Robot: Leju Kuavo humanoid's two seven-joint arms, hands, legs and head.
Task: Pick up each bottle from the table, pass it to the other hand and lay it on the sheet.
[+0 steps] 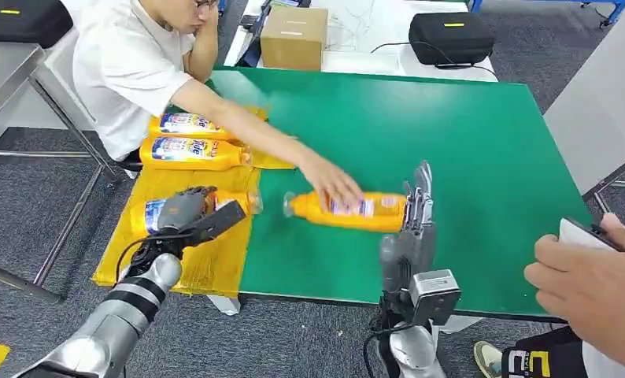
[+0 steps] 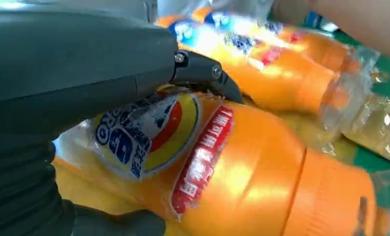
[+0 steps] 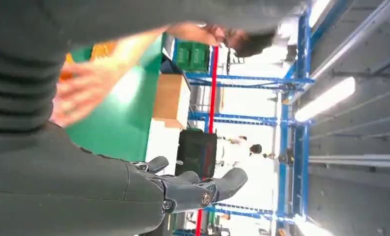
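Your left hand [image 1: 185, 211] is wrapped around an orange bottle [image 1: 215, 203] that lies over the yellow sheet [image 1: 207, 268], fingers curled over its label. Lower it until its side rests flat on the sheet, parallel to the two bottles [image 1: 191, 142] already lying there and a little apart from them, then spread the fingers slowly so it doesn't roll off the sheet's edge.

Your right hand [image 1: 413, 213] stands upright with its fingers straight and apart, holding nothing, just beside the base of another orange bottle [image 1: 349, 211] on the green table [image 1: 467, 142]. A person's hand [image 1: 329, 183] rests on that bottle, so hold the right hand off until the hand is clear.

The sheet hangs over the table's left end. Beyond the table sit a cardboard box [image 1: 294, 35] and a black case [image 1: 451, 35] on a white surface. The floor is grey carpet. A second person's hand [image 1: 593, 268] holds a device at the lower right.
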